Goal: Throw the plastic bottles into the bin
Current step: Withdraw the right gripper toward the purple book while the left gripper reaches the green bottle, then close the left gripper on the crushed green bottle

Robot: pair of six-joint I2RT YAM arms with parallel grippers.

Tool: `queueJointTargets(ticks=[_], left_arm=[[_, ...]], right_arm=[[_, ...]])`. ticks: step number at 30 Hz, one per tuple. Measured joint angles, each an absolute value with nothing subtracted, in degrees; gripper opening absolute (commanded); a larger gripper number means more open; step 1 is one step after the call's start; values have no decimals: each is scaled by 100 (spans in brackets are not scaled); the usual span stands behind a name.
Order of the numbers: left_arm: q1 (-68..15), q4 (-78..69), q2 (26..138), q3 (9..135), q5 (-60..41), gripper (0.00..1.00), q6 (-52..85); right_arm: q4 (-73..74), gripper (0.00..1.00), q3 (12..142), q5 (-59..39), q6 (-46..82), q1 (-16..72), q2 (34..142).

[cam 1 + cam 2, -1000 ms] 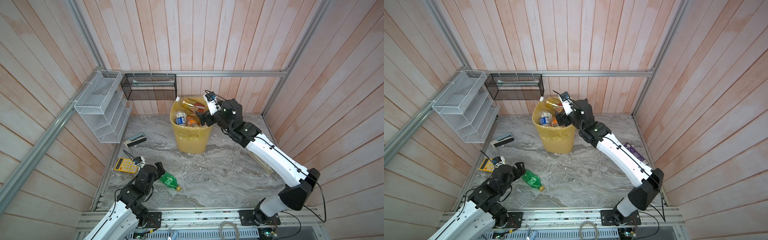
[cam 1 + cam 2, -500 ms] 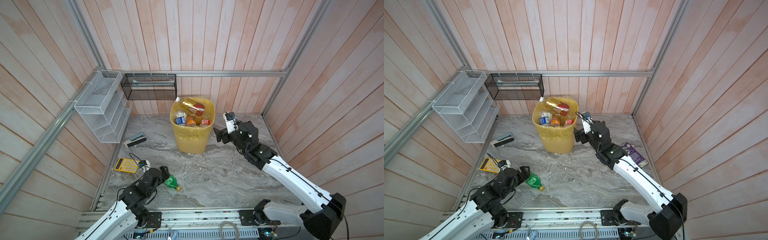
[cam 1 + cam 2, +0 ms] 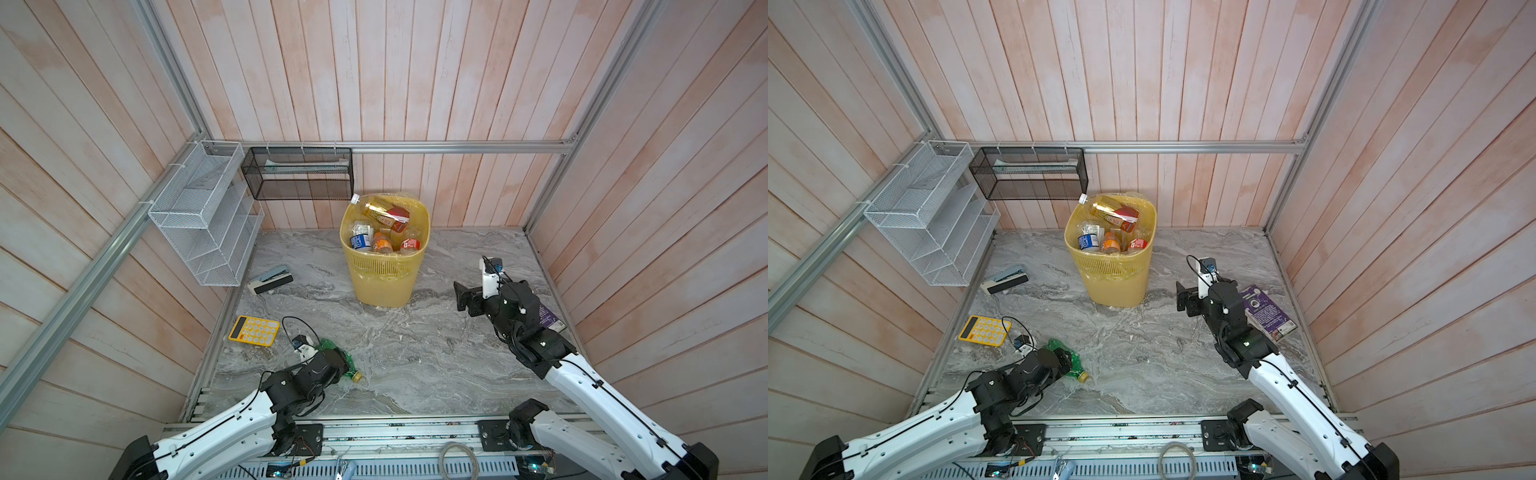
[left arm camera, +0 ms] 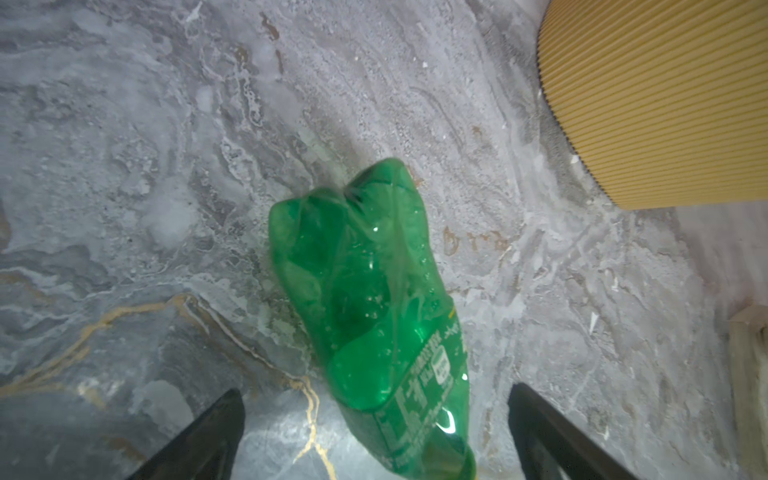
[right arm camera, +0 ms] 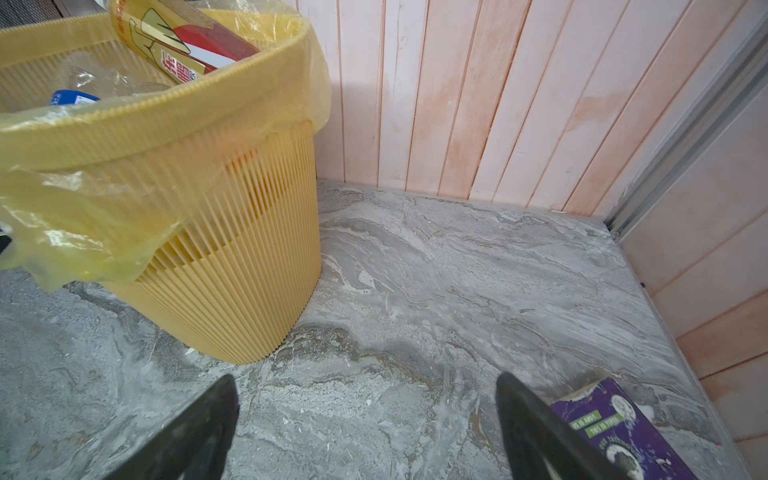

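right gripper [image 5: 365, 378], released and empty, has withdrawn from the tall yellow plastic bin [image 3: 384, 282]; left gripper [image 4: 374, 395], released, now straddles the crumpled green plastic bottle [image 4: 365, 270]: grasp pending.

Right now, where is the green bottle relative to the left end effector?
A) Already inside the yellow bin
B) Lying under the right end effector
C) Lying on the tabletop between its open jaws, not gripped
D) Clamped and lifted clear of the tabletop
C: in the left wrist view the green bottle lies on the marble tabletop between the spread jaws of the left end effector, with a gap on each side.
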State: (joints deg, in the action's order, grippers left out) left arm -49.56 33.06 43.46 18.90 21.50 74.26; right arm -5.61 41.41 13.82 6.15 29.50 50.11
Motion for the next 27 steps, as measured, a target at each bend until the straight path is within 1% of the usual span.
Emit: queueJointTargets(ticks=[9,14,21,27], left_arm=[[-4956,3061,5465,2084,2386,100,7247],[-4928,2773,5824,2228,2443,100,6934],[-4403,2001,6372,2309,2088,100,6154],[-4316,1723,6761,2530,1789,96,5522]], right_arm=[[-580,97,3649,1382,797,2842,4851],[-650,98,3395,1389,869,2777,4598],[-687,98,3317,1387,906,2694,4403],[-683,98,3264,1343,928,2685,4482]])
